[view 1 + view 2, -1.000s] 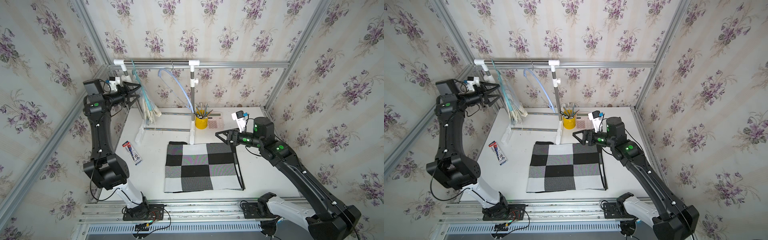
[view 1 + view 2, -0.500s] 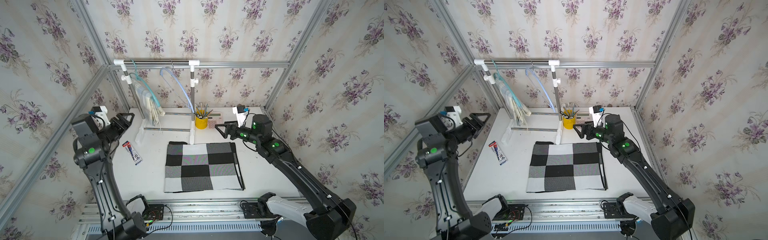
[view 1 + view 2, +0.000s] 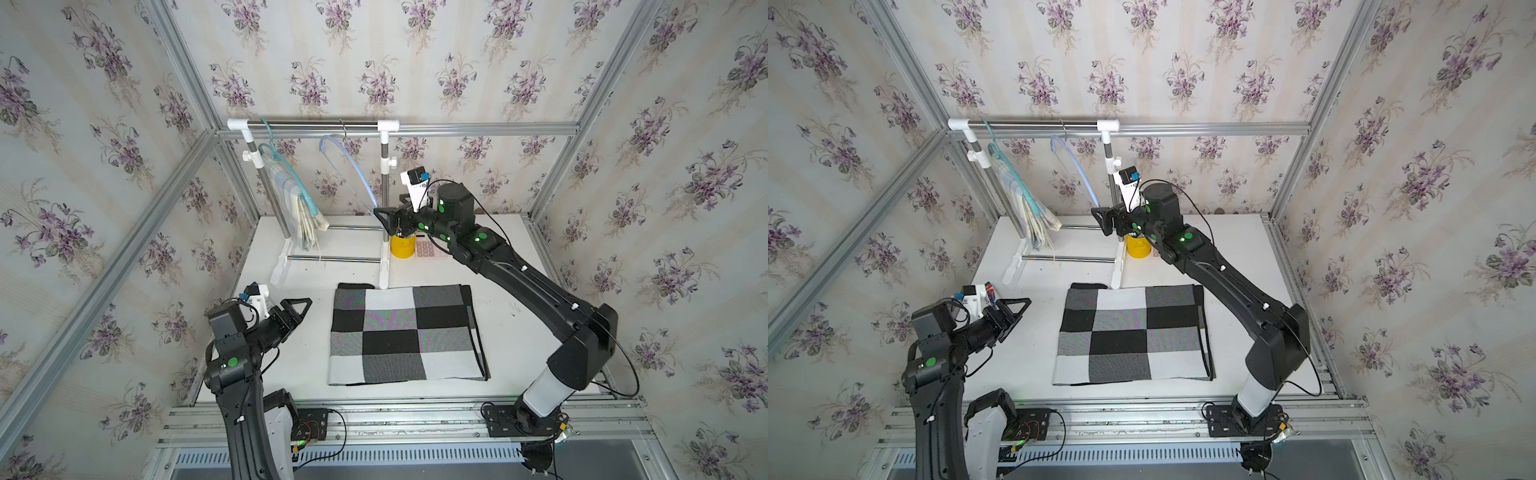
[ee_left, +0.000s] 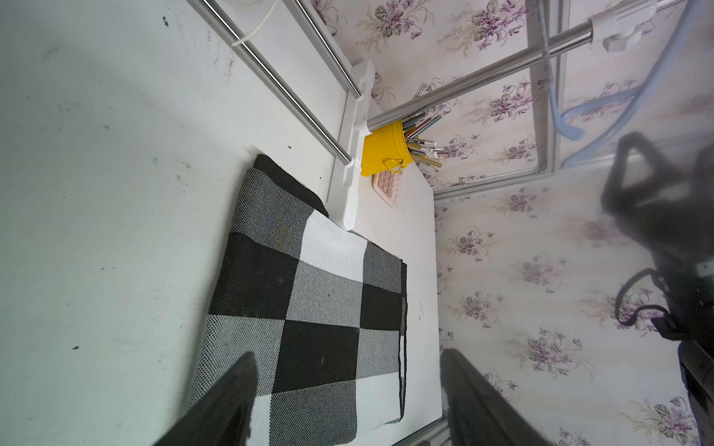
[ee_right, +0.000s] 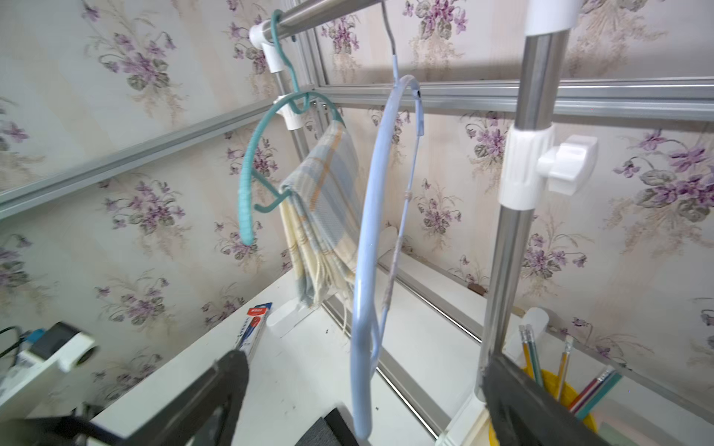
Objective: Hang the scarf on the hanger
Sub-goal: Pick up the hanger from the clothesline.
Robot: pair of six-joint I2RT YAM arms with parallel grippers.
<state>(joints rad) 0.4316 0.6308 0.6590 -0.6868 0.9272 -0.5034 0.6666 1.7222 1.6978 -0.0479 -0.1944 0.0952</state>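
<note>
The checked scarf (image 3: pixel 405 332) lies folded flat mid-surface. The left claw (image 3: pixel 300 311) hovers open beside it, toward the surface's left edge. The right claw (image 3: pixel 384 222) is open around the blue hanger (image 5: pixel 363 239)'s lower end.

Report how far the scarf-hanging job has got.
Done: a plaid scarf hangs on the teal hanger; the checkered scarf lies folded flat on the table. In hand: the open right gripper sits at the lower end of the empty blue hanger; the open left gripper hovers beside the scarf. Left: grasp, lift and drape it over that hanger.
</note>
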